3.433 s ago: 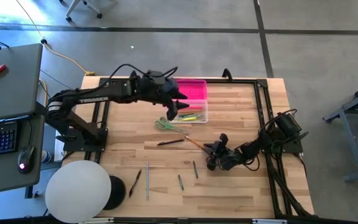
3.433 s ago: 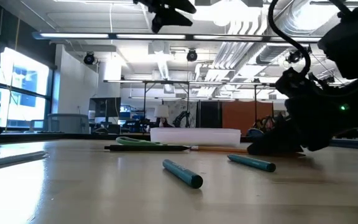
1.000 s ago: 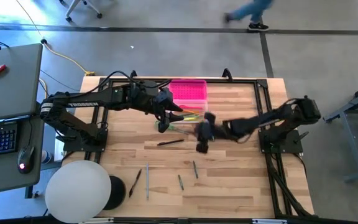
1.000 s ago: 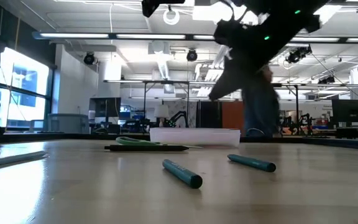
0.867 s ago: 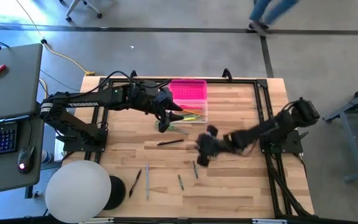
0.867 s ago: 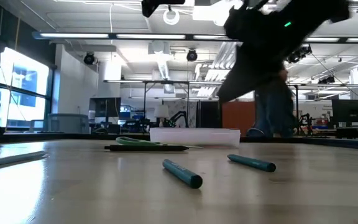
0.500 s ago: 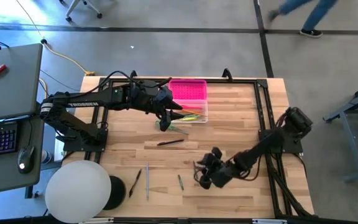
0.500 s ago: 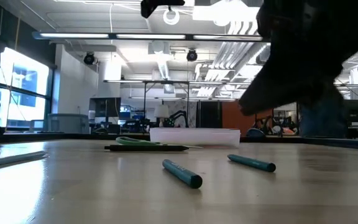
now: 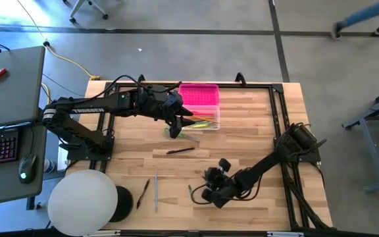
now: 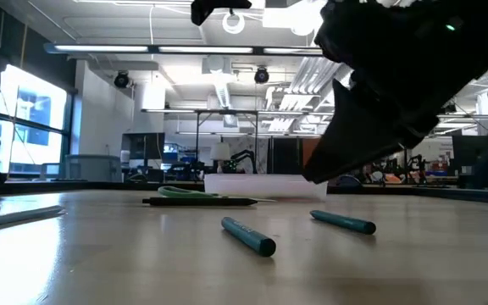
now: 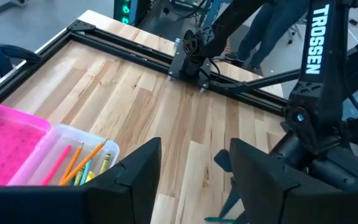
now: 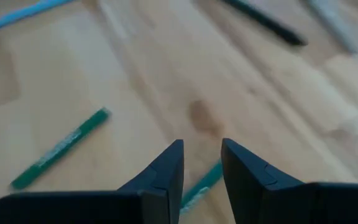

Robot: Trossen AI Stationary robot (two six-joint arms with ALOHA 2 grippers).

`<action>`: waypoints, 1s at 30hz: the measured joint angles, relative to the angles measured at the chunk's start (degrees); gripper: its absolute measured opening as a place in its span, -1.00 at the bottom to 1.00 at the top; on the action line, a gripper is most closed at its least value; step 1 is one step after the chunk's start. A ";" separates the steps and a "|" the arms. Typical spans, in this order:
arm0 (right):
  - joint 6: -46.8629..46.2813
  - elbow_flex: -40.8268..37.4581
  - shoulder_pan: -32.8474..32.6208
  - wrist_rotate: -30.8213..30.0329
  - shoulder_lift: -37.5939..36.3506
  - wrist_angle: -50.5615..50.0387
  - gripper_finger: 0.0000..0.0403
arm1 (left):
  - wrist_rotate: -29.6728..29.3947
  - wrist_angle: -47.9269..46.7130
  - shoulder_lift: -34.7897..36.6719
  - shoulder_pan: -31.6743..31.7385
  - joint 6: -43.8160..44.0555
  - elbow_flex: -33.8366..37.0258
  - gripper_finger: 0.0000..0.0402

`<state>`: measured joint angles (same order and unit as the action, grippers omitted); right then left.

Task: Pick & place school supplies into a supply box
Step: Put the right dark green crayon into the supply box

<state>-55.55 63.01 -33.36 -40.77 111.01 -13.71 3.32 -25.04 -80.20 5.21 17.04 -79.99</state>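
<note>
Green pen (image 12: pixel 201 185): lies flat on table (image 9: pixel 255 131) just under right gripper (image 9: pixel 206 191), second green pen (image 12: pixel 59 148) beside. Jaws parted, empty. Centre your fingers across barrel, then descend and close. Left gripper (image 9: pixel 174 128) waits parted, empty, near supply box (image 9: pixel 201 110) at table's far edge.

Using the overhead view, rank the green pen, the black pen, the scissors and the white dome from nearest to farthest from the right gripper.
From the right gripper:
1. Green pen, just beside it toward the left arm's side.
2. Black pen, at mid-table.
3. Scissors, by the supply box.
4. White dome, at the table's near left corner.
</note>
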 joint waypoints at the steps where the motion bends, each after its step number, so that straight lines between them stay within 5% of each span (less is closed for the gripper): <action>1: -1.35 0.41 0.01 -0.71 -0.02 -1.30 -0.57 | 0.04 0.00 0.00 0.00 0.00 0.00 0.11; 30: -7.14 0.02 2.00 2.95 4.70 -1.98 -0.58 | 0.11 -0.66 -0.02 0.00 -0.24 0.00 0.11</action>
<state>-62.69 63.02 -31.35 -37.82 115.70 -15.69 3.43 -25.69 -80.23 5.21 16.80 -79.99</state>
